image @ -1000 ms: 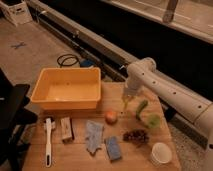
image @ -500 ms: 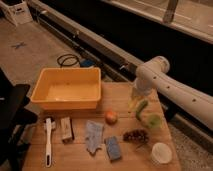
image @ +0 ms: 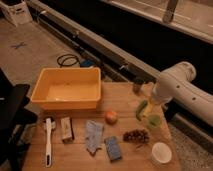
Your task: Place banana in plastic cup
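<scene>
Gripper [image: 149,105] hangs over the right edge of the tabletop [image: 122,96], about midway along it, at the end of the white arm [image: 180,87] that reaches in from the right. It is closed.

Banana [image: 148,113]: a pale-yellow patch right at the gripper's lower end, merging with it. It is gripped. It sits just above and to the left of the plastic cup [image: 154,120], which stands upright near the right edge.

Count, one of each:
- green curved vegetable [image: 141,109], just left of the gripper
- dark jar [image: 138,85], near the far edge
- yellow bin [image: 67,73], far-left corner
- apple [image: 111,117], mid-table
- grape cluster [image: 136,135], between the cup and the near edge
- white tub [image: 161,152], near-right corner
- brush [image: 48,142], along the left edge
- tan block [image: 66,128]
- grey cloth [image: 93,135]
- blue sponge [image: 113,148]

Any markings on the items are too blurred to read.
</scene>
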`<act>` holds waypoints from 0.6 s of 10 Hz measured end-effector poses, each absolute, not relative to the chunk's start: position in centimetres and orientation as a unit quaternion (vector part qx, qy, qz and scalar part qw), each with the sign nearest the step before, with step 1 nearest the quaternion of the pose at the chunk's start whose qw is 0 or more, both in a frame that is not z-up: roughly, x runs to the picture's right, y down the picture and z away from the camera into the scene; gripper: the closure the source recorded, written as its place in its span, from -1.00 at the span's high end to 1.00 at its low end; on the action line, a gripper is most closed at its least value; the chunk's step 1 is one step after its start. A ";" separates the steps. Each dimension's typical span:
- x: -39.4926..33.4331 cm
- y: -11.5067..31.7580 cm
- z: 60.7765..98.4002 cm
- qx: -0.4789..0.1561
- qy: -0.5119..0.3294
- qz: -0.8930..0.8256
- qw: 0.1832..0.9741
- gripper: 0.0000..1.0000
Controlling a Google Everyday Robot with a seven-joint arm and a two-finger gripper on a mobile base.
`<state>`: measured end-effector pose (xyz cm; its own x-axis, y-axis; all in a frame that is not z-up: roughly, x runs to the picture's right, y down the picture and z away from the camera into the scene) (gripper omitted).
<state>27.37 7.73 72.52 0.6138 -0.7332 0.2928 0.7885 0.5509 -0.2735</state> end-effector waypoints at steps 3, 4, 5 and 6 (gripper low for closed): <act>28.9 10.2 74.2 -0.216 -0.076 -0.399 0.888 -1.00; 29.2 10.8 74.8 -0.221 -0.079 -0.392 0.890 -1.00; 29.5 11.4 75.5 -0.227 -0.084 -0.384 0.891 -1.00; 29.7 11.7 76.3 -0.233 -0.090 -0.376 0.892 -1.00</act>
<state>29.68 11.73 76.27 0.7015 -0.6282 0.3365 0.7125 0.6091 -0.3483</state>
